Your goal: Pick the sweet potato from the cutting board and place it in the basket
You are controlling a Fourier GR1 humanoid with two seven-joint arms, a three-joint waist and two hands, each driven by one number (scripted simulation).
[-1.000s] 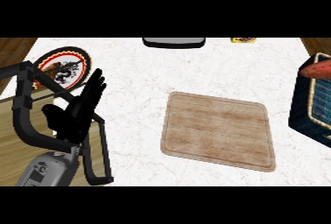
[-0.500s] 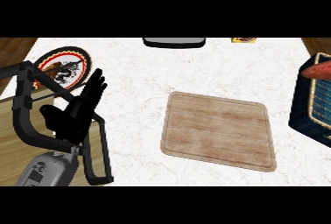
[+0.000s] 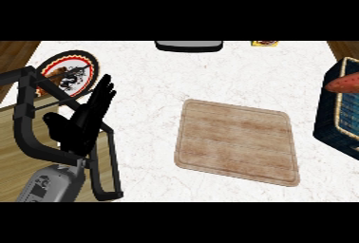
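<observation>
The reddish-orange sweet potato [image 3: 345, 83] shows at the right edge, held in the air over the dark blue basket [image 3: 335, 122], partly cut off by the frame. The wooden cutting board [image 3: 237, 141] lies in the middle of the white counter with nothing on it. My left hand [image 3: 82, 118] rests open at the left, fingers straight and pointing up, well away from the board and the basket. My right hand does not show in the head view.
A round plate with a red rim and dark pattern [image 3: 68, 71] lies at the upper left. A black frame [image 3: 32, 128] stands around my left forearm. A dark tray [image 3: 189, 46] and a small yellow item [image 3: 265, 43] sit at the far edge.
</observation>
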